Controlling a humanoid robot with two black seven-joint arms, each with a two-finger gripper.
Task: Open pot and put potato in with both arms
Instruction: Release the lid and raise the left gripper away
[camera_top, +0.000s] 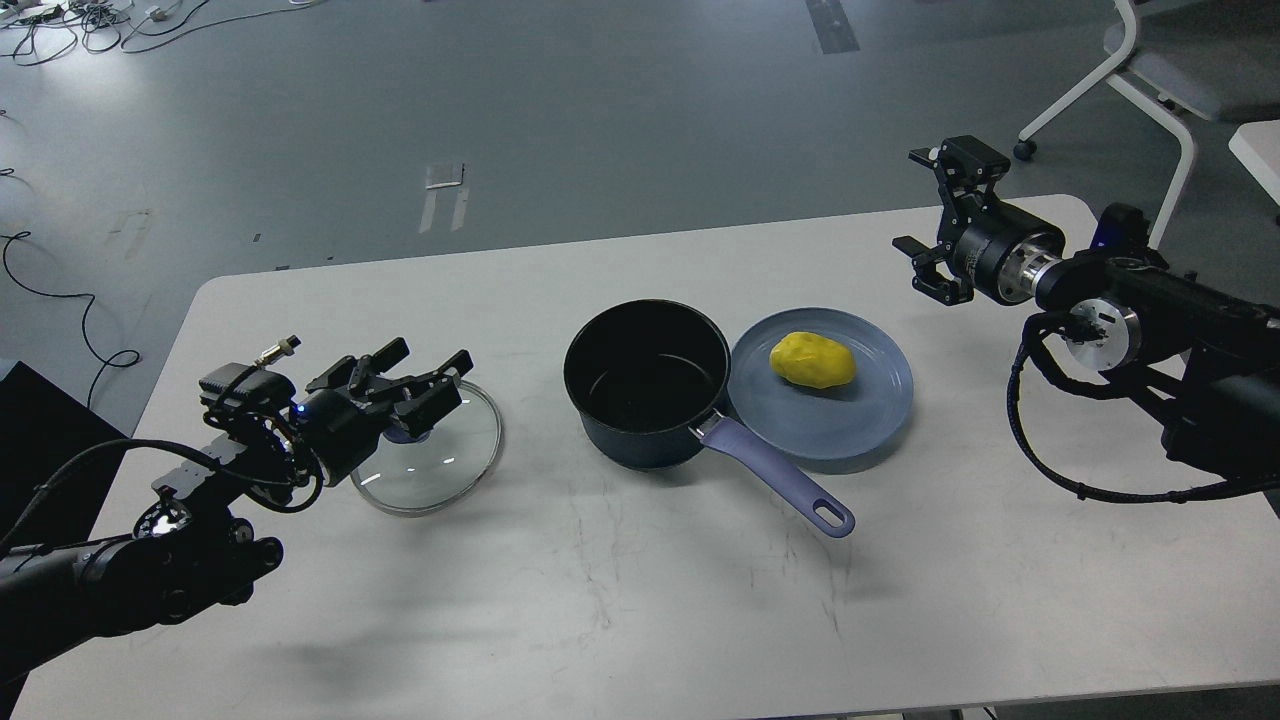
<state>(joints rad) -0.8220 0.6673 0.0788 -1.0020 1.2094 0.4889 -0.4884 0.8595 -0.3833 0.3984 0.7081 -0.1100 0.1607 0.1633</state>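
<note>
The dark pot (645, 385) stands open mid-table, its purple handle (780, 480) pointing to the front right. The yellow potato (812, 360) lies on a blue plate (860, 425) just right of the pot. The glass lid (440, 465) lies on the table left of the pot, its purple knob mostly hidden. My left gripper (418, 375) is open and empty, just above the lid's back edge. My right gripper (935, 210) is open and empty, in the air over the table's far right, up and right of the plate.
The white table (650, 620) has free room in front of the pot and plate. A white chair (1150, 80) and the corner of another white table (1258, 150) stand behind on the right. Cables lie on the floor at far left.
</note>
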